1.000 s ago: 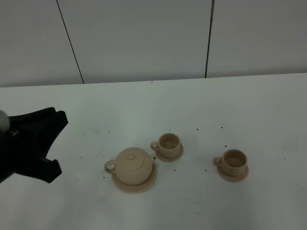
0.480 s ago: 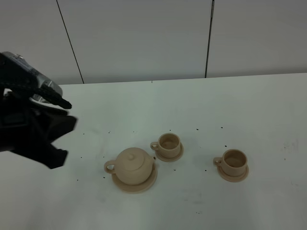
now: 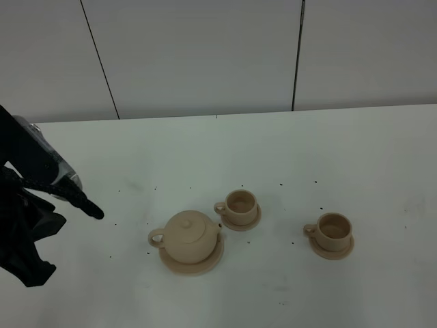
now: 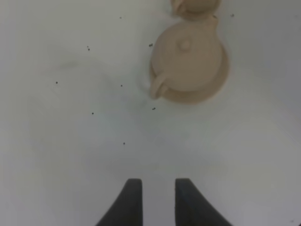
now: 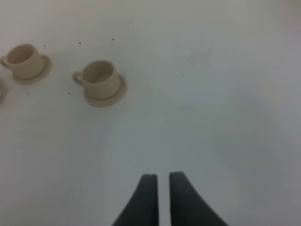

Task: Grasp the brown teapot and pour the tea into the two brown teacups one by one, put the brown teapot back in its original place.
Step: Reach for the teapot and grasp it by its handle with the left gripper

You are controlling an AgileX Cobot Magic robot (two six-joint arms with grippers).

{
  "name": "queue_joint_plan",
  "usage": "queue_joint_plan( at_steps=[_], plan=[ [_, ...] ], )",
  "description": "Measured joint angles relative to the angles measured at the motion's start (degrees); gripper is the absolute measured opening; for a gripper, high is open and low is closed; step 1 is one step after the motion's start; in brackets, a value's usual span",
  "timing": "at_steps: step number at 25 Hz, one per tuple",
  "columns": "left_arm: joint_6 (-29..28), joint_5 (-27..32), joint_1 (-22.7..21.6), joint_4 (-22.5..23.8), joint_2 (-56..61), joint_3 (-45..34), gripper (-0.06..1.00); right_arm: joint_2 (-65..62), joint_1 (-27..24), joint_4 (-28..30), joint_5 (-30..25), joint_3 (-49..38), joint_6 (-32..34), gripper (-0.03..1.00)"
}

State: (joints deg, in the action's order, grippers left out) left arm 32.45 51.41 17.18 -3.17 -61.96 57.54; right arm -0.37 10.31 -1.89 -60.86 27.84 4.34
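My left gripper (image 4: 154, 200) hangs over the white tabletop (image 4: 66, 150) with its two black fingers (image 4: 133, 205) parted by a modest gap and nothing between them, set, I judge, to close on a handle rather than a whole body. Straight ahead of it, and well apart, sits the brown teapot (image 4: 188, 56), a squat, round, light-tan matte pot with a knobbed lid. It rests on the wide flat light-tan saucer (image 4: 222, 81) that marks its place. Its loop handle (image 4: 157, 87) is turned toward my fingers, which is why I come at it from this side. Just past the spout stands one small light-tan cylindrical teacup (image 3: 240, 203), with the second teacup (image 3: 333, 229) farther off toward my other arm. My right gripper (image 5: 163, 197) hangs back with its fingers almost together on nothing, out of the way of the pour, I judge
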Motion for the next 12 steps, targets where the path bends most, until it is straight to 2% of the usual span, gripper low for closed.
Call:
queue_joint_plan(
  at_steps=[8, 12],
  plan=[
    [3.6, 2.31, 0.0, -0.13, -2.35, 0.0, 0.24, 0.0, 0.0, -0.02, 0.0, 0.0, 0.0, 0.07],
    [9.24, 3.46, 0.0, -3.52, -6.19, 0.0, 0.24, 0.0, 0.0, -0.07, 0.0, 0.0, 0.0, 0.07]
  ],
)
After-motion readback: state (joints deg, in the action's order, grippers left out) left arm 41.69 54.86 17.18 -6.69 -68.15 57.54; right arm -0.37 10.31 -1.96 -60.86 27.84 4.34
